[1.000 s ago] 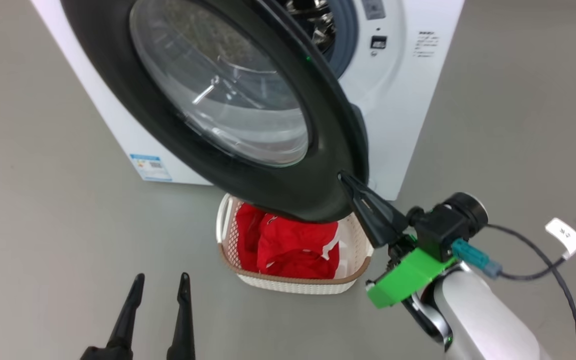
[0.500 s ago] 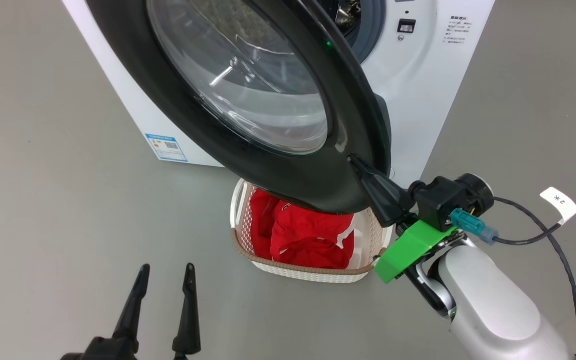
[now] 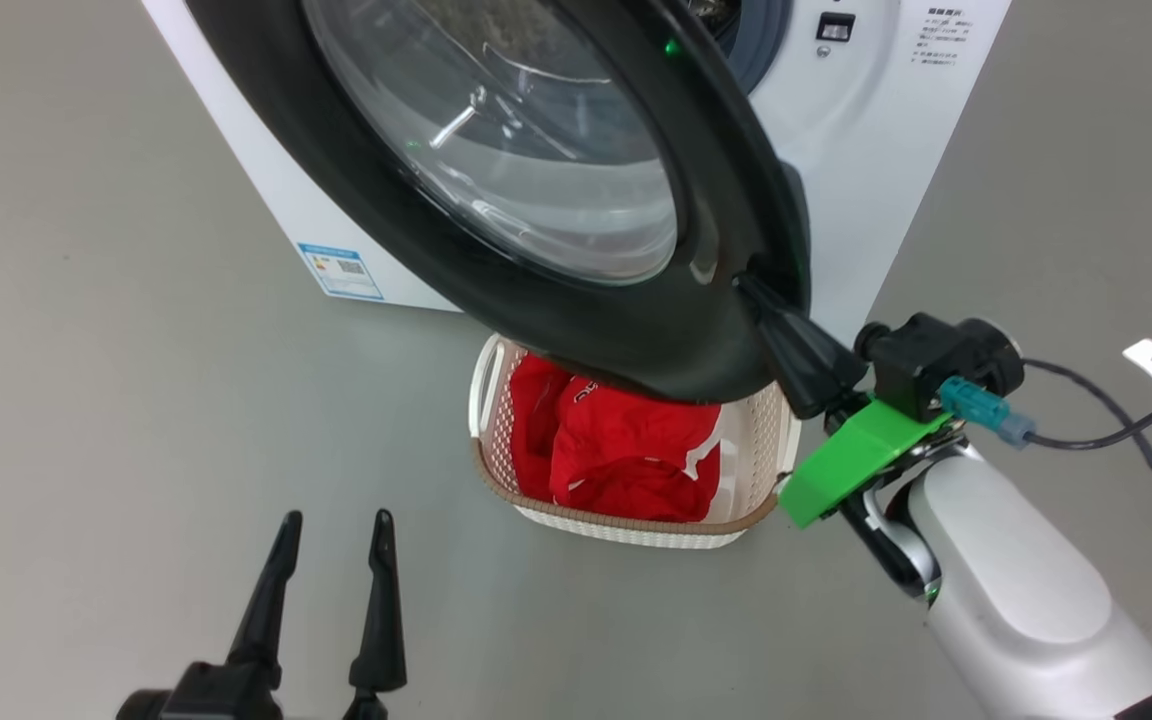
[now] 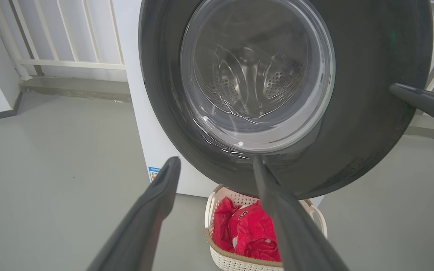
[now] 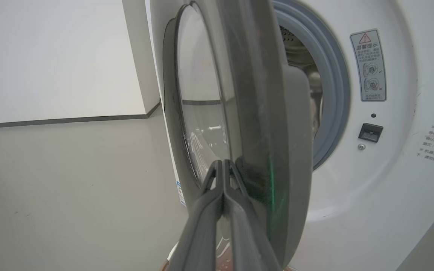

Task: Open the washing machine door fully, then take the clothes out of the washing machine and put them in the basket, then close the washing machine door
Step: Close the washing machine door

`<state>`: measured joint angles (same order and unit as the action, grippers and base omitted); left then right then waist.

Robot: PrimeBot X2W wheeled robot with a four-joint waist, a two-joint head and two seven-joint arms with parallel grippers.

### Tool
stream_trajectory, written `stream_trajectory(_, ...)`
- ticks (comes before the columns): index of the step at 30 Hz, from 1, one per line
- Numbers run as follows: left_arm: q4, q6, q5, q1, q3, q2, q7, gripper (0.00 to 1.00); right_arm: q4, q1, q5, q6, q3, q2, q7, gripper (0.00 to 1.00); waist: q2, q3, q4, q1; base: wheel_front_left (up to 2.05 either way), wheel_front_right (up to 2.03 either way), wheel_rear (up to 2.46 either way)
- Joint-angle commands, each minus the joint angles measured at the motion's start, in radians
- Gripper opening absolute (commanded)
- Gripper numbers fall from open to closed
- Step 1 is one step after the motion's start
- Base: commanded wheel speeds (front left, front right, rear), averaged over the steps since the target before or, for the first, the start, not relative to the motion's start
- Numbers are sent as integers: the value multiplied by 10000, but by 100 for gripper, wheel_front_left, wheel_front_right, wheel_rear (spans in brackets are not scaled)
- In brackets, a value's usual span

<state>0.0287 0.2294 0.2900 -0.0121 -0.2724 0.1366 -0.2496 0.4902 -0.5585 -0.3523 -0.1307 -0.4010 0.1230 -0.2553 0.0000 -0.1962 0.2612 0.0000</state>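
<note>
Black-rimmed washing machine door [image 3: 536,200] stands half-open, edge toward pinched-shut right hand [image 3: 750,287]; left hand [image 3: 336,520] spread wide.

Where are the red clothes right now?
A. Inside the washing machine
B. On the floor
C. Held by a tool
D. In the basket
D: the clothes lie piled inside the basket, which sits below the open door.
</note>
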Motion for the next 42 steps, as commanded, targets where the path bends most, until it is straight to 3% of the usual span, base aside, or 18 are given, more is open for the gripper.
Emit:
stream_trajectory(1,214,-3,-121,-388,285,48,-103,100,-160,-280,-73,0,-13,-14,-62,0,0,-49,28,0,0,0,0)
stream_trajectory(42,214,-692,-549,-1532,-100,-821,-122,100,3719,-5472,-1228,0,767,1283,-64,0,0,-1651,986,0,0,0,0)
